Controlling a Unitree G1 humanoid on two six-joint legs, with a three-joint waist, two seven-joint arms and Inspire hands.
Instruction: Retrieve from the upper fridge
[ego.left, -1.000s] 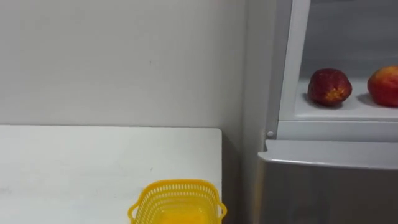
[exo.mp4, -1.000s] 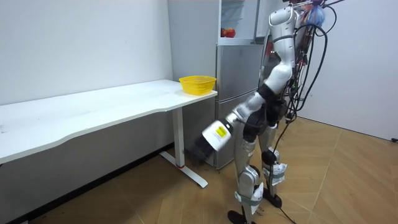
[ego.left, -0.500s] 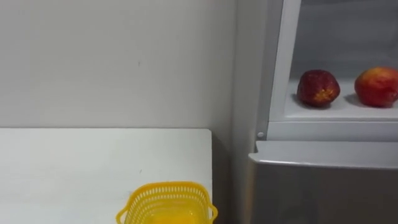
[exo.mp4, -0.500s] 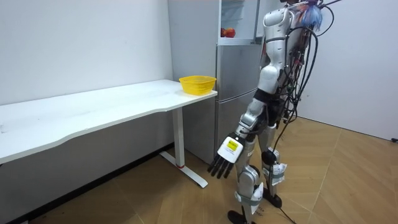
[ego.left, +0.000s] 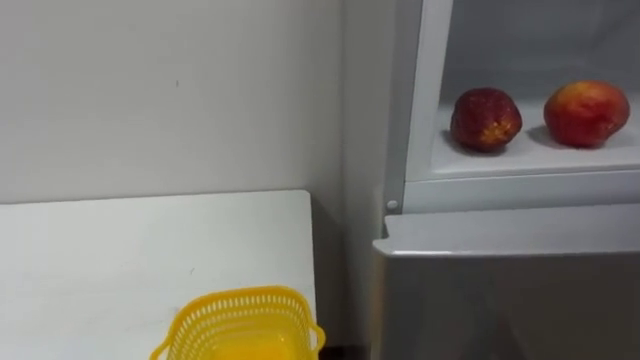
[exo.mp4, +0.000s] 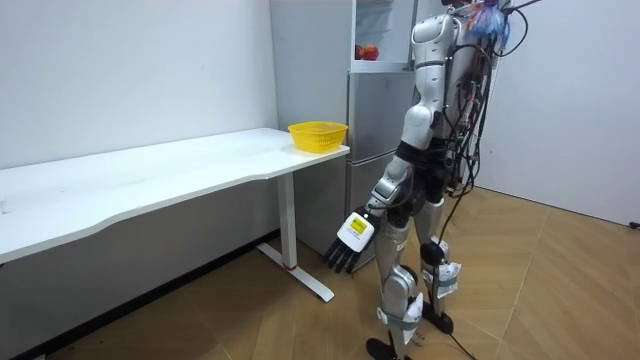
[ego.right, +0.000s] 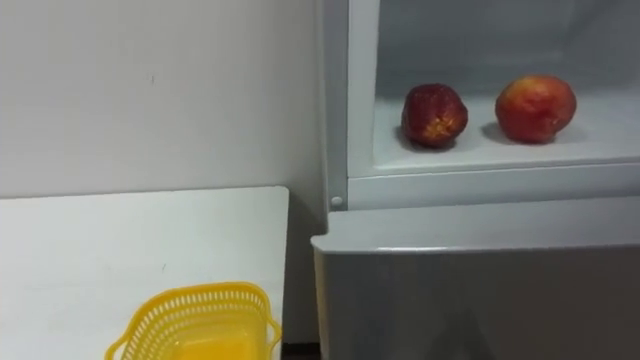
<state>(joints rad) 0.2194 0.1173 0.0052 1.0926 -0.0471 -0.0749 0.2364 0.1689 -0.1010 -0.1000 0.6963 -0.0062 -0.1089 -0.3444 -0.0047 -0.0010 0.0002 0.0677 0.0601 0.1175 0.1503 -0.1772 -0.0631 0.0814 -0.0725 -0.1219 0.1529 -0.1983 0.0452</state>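
The fridge, smooth grey metal, fills the right of the frame. Its upper part is open and the front of the white shelf is free. A narrow dark gap parts it from the straight edge of the flat white bench, lower left. A yellow mesh basket sits at bottom centre, near that edge. On the shelf, upper right, a round dark apple and a bright apple lie apart. In the room view the left robot hand hangs at centre, fingers apart and holding nothing. A second ago it was swung further left.
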